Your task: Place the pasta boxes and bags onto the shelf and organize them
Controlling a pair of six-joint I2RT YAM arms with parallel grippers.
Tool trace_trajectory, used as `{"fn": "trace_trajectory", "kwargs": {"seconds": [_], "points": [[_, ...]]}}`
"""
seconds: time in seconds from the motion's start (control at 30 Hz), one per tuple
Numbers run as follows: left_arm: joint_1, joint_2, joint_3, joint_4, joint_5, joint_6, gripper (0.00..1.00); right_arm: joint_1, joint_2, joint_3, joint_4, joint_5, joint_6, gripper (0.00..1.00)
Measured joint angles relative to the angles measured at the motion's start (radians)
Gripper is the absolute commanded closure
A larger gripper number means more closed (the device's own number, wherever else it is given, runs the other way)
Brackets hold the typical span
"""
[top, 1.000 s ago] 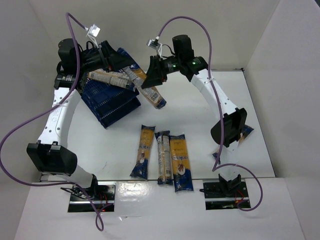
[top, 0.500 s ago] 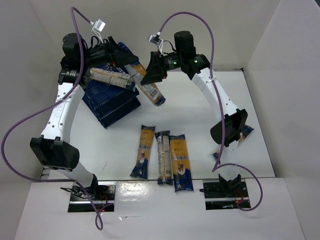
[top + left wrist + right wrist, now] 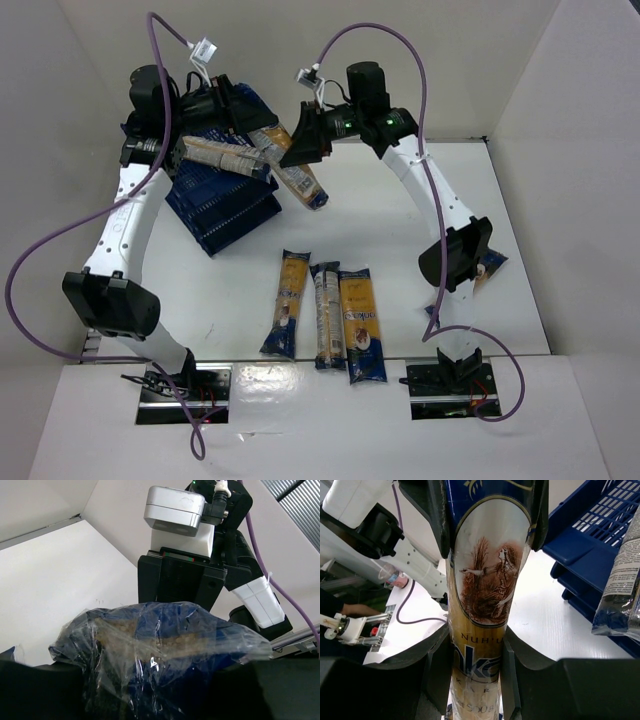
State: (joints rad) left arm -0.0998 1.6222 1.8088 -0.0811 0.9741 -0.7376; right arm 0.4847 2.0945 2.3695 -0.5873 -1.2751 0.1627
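**Top external view: one spaghetti packet gripped by both arms beside the crates**

- Right gripper (image 3: 300, 148) is clamped around the middle of a yellow-orange spaghetti packet (image 3: 303, 186). The packet slants from the far right corner of the blue crates (image 3: 215, 205) down to the right, off the tabletop (image 3: 400, 230).
- Right wrist view: the same packet (image 3: 485, 580) is squeezed between the right gripper (image 3: 479, 672) fingers, with its label picture facing the camera. At its far end, dark fingers of the left gripper (image 3: 487, 510) flank it.
- Left wrist view: left gripper (image 3: 160, 690) is clenched on the packet's dark blue, clear-wrapped end (image 3: 160, 635).
- Left gripper (image 3: 235, 108) sits over the far side of the crates.
- A paler clear-wrapped packet (image 3: 222, 157) lies across the top crate and is also seen from the right wrist (image 3: 620, 580).
- Three packets lie side by side on the tabletop near the arm bases (image 3: 285, 305) (image 3: 326, 315) (image 3: 362, 325).
- One more packet (image 3: 492, 266) is partly hidden behind the right arm.
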Motion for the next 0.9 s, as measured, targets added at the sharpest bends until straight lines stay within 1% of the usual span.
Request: {"fn": "trace_trajectory", "kwargs": {"seconds": [0.07, 0.1, 0.13, 0.17, 0.2, 0.23, 0.27, 0.3, 0.47, 0.5, 0.57, 0.63, 0.7, 0.73, 0.77, 0.9], "points": [[0.0, 0.003, 0.003, 0.0, 0.006, 0.0, 1.0, 0.0, 0.0, 0.0, 0.0, 0.001, 0.0, 1.0], [0.0, 0.005, 0.009, -0.004, 0.009, 0.002, 1.0, 0.0, 0.0, 0.0, 0.0, 0.003, 0.0, 0.97], [0.0, 0.011, 0.021, -0.012, 0.014, 0.006, 1.0, 0.0, 0.0, 0.002, 0.0, 0.008, 0.0, 0.86], [0.0, 0.017, 0.034, -0.021, 0.019, 0.009, 1.0, 0.0, 0.0, 0.005, 0.0, 0.012, 0.0, 0.69], [0.0, 0.025, 0.05, -0.031, 0.027, 0.016, 1.0, 0.0, 0.0, 0.009, 0.0, 0.019, 0.0, 0.69], [0.0, 0.031, 0.064, -0.037, 0.034, 0.025, 1.0, 0.0, 0.0, 0.013, -0.001, 0.026, -0.003, 0.65], [0.0, 0.036, 0.075, -0.042, 0.038, 0.032, 1.0, 0.0, 0.0, 0.014, 0.0, 0.031, -0.004, 0.48], [0.0, 0.037, 0.081, -0.048, 0.042, 0.035, 1.0, 0.0, 0.0, 0.014, 0.0, 0.033, -0.005, 0.44], [0.0, 0.044, 0.084, -0.103, 0.072, 0.084, 1.0, 0.0, -0.008, 0.013, -0.001, 0.056, -0.031, 0.3], [0.0, 0.047, 0.084, -0.117, 0.074, 0.09, 1.0, -0.001, -0.013, 0.011, -0.003, 0.063, -0.038, 0.3], [0.0, 0.055, 0.094, -0.146, 0.077, 0.11, 1.0, -0.01, -0.033, -0.013, -0.007, 0.076, -0.058, 0.27], [0.0, 0.06, 0.101, -0.164, 0.077, 0.124, 1.0, -0.029, -0.059, -0.052, -0.011, 0.083, -0.077, 0.27], [0.0, 0.06, 0.104, -0.179, 0.077, 0.141, 1.0, -0.068, -0.086, -0.103, -0.01, 0.087, -0.087, 0.23], [0.0, 0.06, 0.109, -0.19, 0.079, 0.15, 1.0, -0.101, -0.103, -0.143, -0.012, 0.087, -0.095, 0.21], [0.002, 0.06, 0.112, -0.199, 0.079, 0.158, 1.0, -0.134, -0.114, -0.175, -0.008, 0.087, -0.098, 0.16], [0.01, 0.063, 0.146, -0.244, 0.085, 0.182, 1.0, -0.296, -0.147, -0.335, 0.0, 0.087, -0.115, 0.13]]}}
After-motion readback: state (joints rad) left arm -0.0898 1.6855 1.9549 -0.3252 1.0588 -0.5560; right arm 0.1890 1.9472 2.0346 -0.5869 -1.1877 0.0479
